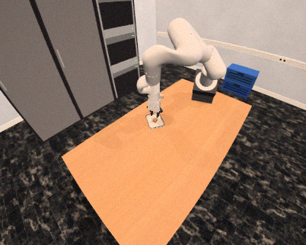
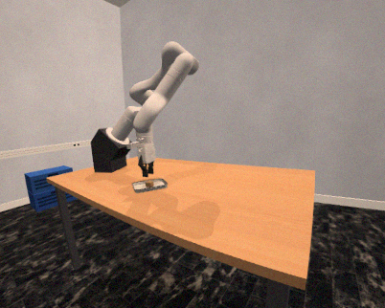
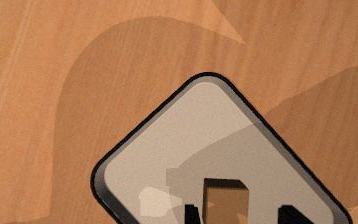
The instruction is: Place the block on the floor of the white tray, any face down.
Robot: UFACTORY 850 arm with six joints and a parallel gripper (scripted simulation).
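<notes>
The small brown block (image 3: 224, 200) rests on the floor of the white tray (image 3: 215, 160), which has a dark rim and lies on the wooden table. In the top and exterior views the block (image 1: 155, 119) (image 2: 149, 184) sits inside the tray (image 1: 157, 122) (image 2: 149, 188). My gripper (image 1: 155, 115) (image 2: 146, 172) points straight down and hangs a little above the block. Its dark fingertips stand apart on either side of the block, with a gap on the right side. The gripper is open and holds nothing.
The arm's black base (image 1: 203, 93) stands at the far end of the table. A blue crate (image 1: 240, 80) sits on the floor behind the table. Grey cabinets (image 1: 46, 52) stand to the left.
</notes>
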